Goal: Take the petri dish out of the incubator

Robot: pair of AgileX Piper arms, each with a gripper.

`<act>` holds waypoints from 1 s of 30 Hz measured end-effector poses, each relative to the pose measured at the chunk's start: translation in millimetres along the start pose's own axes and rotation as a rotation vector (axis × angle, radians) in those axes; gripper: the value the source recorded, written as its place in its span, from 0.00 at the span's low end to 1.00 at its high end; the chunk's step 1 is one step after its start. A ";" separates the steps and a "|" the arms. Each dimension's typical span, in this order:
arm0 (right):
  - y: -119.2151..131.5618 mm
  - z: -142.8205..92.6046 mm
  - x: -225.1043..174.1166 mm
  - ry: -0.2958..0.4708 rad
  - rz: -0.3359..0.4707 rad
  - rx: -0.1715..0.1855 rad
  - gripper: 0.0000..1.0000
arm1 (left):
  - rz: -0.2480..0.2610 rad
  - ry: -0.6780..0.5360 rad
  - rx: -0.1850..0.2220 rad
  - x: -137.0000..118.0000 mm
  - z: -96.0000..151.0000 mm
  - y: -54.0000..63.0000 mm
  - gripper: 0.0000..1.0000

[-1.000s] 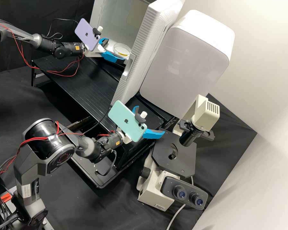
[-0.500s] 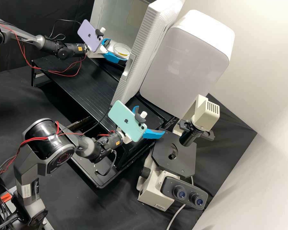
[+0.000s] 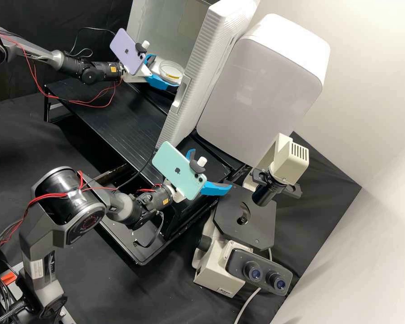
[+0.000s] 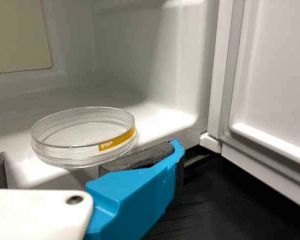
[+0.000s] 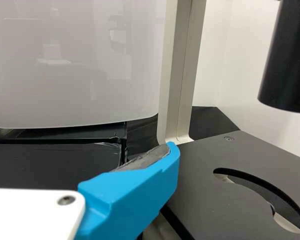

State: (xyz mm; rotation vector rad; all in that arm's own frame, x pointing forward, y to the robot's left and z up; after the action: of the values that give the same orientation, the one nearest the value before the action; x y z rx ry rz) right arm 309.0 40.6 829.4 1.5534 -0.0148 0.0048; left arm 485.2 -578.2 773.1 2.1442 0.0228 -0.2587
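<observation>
Left gripper (image 3: 163,71): fingers (image 4: 140,192) were spread apart at the mouth of the incubator (image 3: 164,27), one on each side of the petri dish (image 4: 83,135). I couldn't tell whether either pad touched the dish wall. The dish was clear with a yellow band on its rim and lay flat on the incubator's white floor (image 4: 160,117), close to the front edge. The incubator door (image 3: 204,63) stood open, ribbed face outward. The left arm came in over the black bench shelf (image 3: 121,121) with a purple phone (image 3: 127,45) on its wrist.

Right gripper (image 3: 211,177): the high view showed its blue fingers apart with nothing between them. It hung beside the near corner of the microscope stage (image 5: 225,175), low in front of the large white housing (image 3: 261,85). From its wrist camera I saw one finger (image 5: 140,192), just beside the stage edge, with the stage's slot (image 5: 262,192) beyond and the black condenser barrel (image 5: 287,55) above. There was a mint phone (image 3: 177,170) on that wrist. The microscope (image 3: 238,265) sat on black cloth (image 3: 328,189), eyepieces toward the camera, well apart from the dish.
</observation>
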 end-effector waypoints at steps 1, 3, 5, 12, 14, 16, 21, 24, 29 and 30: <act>0.0 0.0 0.0 0.000 0.000 0.000 1.00 | -0.001 0.003 0.001 0.8 -0.2 0.0 1.00; 0.0 0.0 0.0 0.000 0.000 0.000 1.00 | 0.000 0.010 0.003 2.9 -0.5 1.0 1.00; 0.0 0.0 0.0 0.000 0.000 0.000 1.00 | -0.006 0.019 0.003 4.8 -1.1 0.8 1.00; 0.0 0.0 0.0 0.000 0.000 0.000 1.00 | 0.002 0.061 0.016 11.9 -3.8 4.8 1.00; 0.0 0.0 0.0 0.000 0.000 0.000 1.00 | 0.001 0.072 0.022 14.3 -4.7 4.3 1.00; 0.0 0.0 0.0 0.000 0.000 0.000 1.00 | -0.006 0.082 0.033 14.9 -5.4 4.4 1.00; 0.0 0.0 0.0 0.000 0.000 0.000 1.00 | -0.007 0.092 0.022 16.5 -3.5 5.7 1.00; 0.0 0.0 0.0 0.000 0.000 0.000 1.00 | -0.013 0.091 0.051 17.3 -2.7 3.3 1.00; 0.0 0.0 0.0 0.000 0.000 0.000 1.00 | -0.015 0.088 0.071 17.2 -0.5 2.7 1.00; 0.0 0.0 0.0 0.000 0.000 0.000 1.00 | -0.017 0.087 0.074 17.5 0.1 2.1 1.00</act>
State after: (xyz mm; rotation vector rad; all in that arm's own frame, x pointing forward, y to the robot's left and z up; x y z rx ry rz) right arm 309.0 40.6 829.4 1.5534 -0.0148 0.0048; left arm 502.5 -580.9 771.3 2.2287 0.0827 -0.1779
